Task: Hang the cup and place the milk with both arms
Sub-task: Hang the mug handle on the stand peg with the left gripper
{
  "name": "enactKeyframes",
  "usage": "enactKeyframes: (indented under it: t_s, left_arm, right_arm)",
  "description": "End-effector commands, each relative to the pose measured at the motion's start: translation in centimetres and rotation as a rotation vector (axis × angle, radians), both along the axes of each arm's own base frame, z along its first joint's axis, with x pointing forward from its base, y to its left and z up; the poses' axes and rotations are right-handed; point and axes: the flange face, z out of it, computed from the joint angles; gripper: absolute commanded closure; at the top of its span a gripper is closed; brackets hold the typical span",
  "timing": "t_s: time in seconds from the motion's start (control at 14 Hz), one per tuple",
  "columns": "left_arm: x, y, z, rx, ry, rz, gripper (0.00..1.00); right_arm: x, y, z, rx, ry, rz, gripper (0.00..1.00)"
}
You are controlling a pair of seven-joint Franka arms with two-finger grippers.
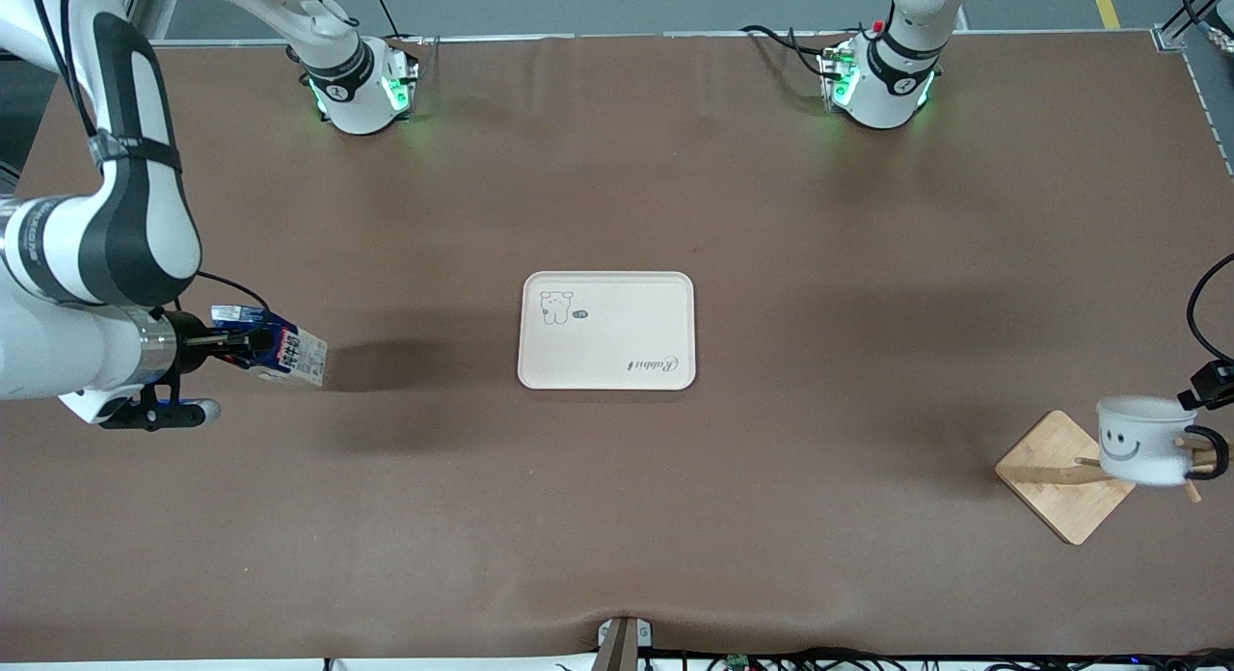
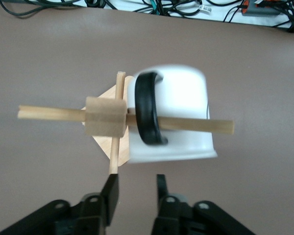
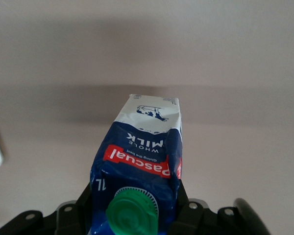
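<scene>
Cup hangs by its handle on the rack peg near the table's left-arm end; left gripper open, clear of it. Right gripper clamps the milk, airborne near the right-arm edge. Next, probably: carry it to the tray at table centre.

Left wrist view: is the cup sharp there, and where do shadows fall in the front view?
Left wrist view: the cup looks soft at its rim, while the wooden peg through its handle is crisp. Front view: a dark shadow stretches from the milk toward the tray.
</scene>
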Motion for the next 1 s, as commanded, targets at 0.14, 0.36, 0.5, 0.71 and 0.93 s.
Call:
enactKeyframes:
  t_s: [0.14, 0.36, 0.5, 0.71, 0.93]
  left_arm:
    - [0.3, -1.3, 2.7, -0.009, -0.043, -0.013, 0.00]
    - [-0.1, -3.9, 5.6, 0.023, -0.070, -0.025, 0.00]
    - [-0.7, -4.8, 6.3, 0.026, -0.034, -0.002, 0.00]
    - [-2.2, -6.1, 8.5, 0.044, -0.003, 0.036, 0.00]
    - [-3.5, -7.4, 10.5, 0.058, 0.023, 0.049, 0.00]
  right_arm:
    - [-2.3, -5.5, -3.6, 0.010, 0.078, -0.033, 0.82]
    - [-3.3, -7.5, -5.4, 0.028, 0.087, -0.033, 0.82]
    - [-3.7, -8.2, -6.6, 0.054, 0.077, 0.015, 0.82]
    - [-4.0, -8.5, -7.2, 0.057, 0.078, 0.010, 0.80]
    - [-4.2, -9.3, -7.6, 0.059, 0.085, -0.004, 0.38]
